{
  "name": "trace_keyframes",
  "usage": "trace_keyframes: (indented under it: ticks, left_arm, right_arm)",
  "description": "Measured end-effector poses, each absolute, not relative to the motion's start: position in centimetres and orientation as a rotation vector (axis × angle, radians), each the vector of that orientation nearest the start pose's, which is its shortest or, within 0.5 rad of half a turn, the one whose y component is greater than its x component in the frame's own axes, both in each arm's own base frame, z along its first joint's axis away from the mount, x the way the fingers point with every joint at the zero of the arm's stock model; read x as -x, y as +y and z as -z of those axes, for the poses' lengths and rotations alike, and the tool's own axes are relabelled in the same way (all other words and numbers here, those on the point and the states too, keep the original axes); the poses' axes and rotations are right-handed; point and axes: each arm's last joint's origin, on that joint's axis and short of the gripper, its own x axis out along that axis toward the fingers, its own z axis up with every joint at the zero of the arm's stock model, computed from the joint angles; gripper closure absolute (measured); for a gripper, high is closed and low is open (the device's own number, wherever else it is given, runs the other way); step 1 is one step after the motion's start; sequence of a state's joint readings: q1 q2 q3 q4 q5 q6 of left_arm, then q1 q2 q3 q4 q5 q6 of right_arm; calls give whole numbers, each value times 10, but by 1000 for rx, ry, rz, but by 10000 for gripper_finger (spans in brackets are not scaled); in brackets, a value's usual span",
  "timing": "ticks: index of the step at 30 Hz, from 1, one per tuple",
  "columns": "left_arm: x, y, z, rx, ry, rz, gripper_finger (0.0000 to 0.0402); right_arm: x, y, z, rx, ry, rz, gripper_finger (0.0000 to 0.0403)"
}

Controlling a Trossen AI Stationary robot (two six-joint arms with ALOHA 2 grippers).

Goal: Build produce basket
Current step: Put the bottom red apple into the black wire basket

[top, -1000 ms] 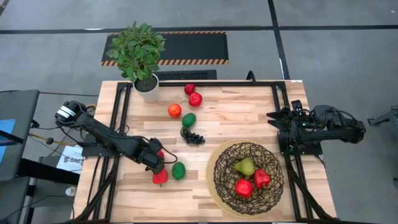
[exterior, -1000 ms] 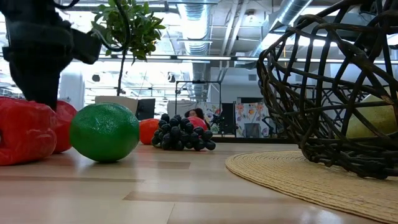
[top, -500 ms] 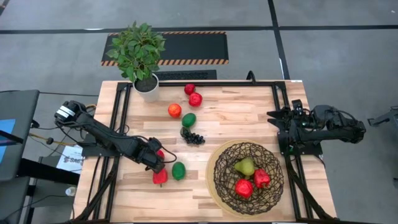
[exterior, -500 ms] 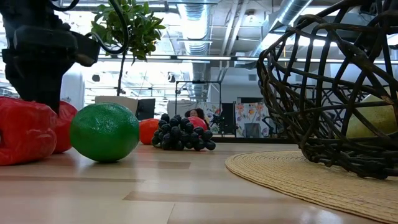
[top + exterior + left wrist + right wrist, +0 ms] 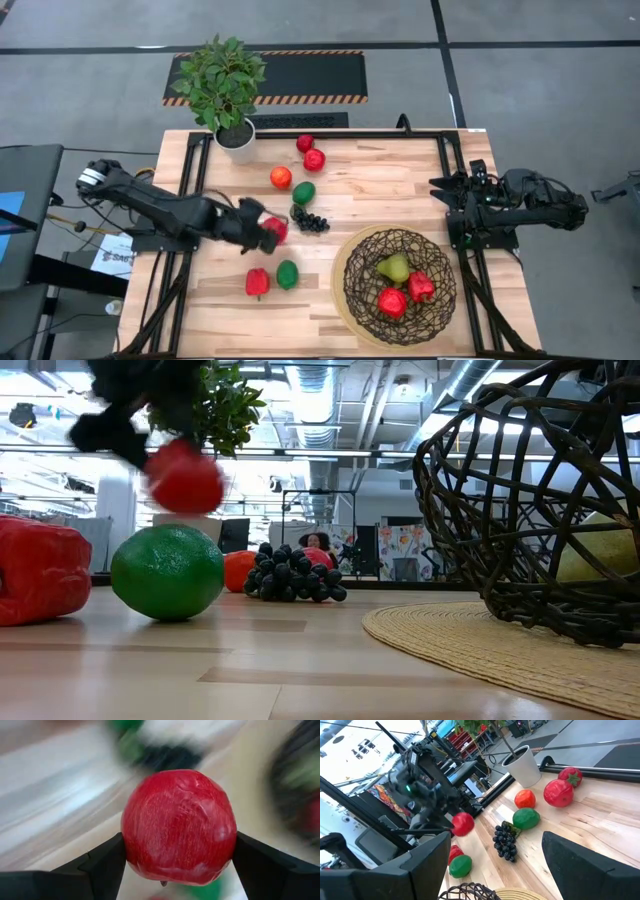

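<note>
My left gripper (image 5: 270, 232) hangs over the table's left half, shut on a red apple (image 5: 179, 826), which also shows in the low view as the apple (image 5: 185, 477) in the air. On the table below lie a red pepper (image 5: 257, 283) and a green lime (image 5: 287, 274). The basket (image 5: 352, 262) stands at the near right on a tan mat and holds a pear (image 5: 395, 267), a red apple (image 5: 392, 301) and a red pepper (image 5: 421, 286). My right gripper (image 5: 447, 196) waits open at the right edge. My left gripper pinches the red apple by two opposite sides (image 5: 131, 837) between its two fingers (image 5: 102, 865). The fingers slant down from the table's left. The apple hangs clear of the table, above the lime and the pepper.
Dark grapes (image 5: 310, 220), a second lime (image 5: 304, 193), an orange (image 5: 281, 177) and two red fruits (image 5: 314, 159) lie mid-table toward the far edge. A potted plant (image 5: 237, 135) stands at the far left corner. Bare wood lies between the lime and the basket.
My left gripper has risen from beside the red pepper and gone toward the far edge and a little right, rolling as it went. The red apple has come up with it, lifted clear of the table. Pepper and lime have stayed in place.
</note>
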State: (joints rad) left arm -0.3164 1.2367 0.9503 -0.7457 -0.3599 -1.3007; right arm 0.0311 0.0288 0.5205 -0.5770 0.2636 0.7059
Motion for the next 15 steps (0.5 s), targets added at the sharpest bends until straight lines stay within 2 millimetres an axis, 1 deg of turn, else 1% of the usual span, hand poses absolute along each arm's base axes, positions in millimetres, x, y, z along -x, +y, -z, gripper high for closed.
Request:
trace_keyframes:
  ticks: [3, 6, 10, 13, 15]
  left_arm:
    - [-233, -59, -291, 945, 510, -502, 103]
    - [-236, -57, -325, 1001, 255, -315, 99]
    - [-235, -59, -367, 970, -25, -36, 97]
    - [-232, -61, -388, 908, -175, 166, 96]
    - [-229, -63, -397, 871, -243, 273, 96]
  right_arm:
    - [-39, -6, -271, -690, -1, 252, 69]
    - [-39, -6, -271, -689, -1, 252, 69]
    - [-39, -6, -271, -682, 1, 253, 69]
    - [-39, -6, -271, -682, 1, 253, 69]
    - [-39, -6, -271, -682, 1, 252, 69]
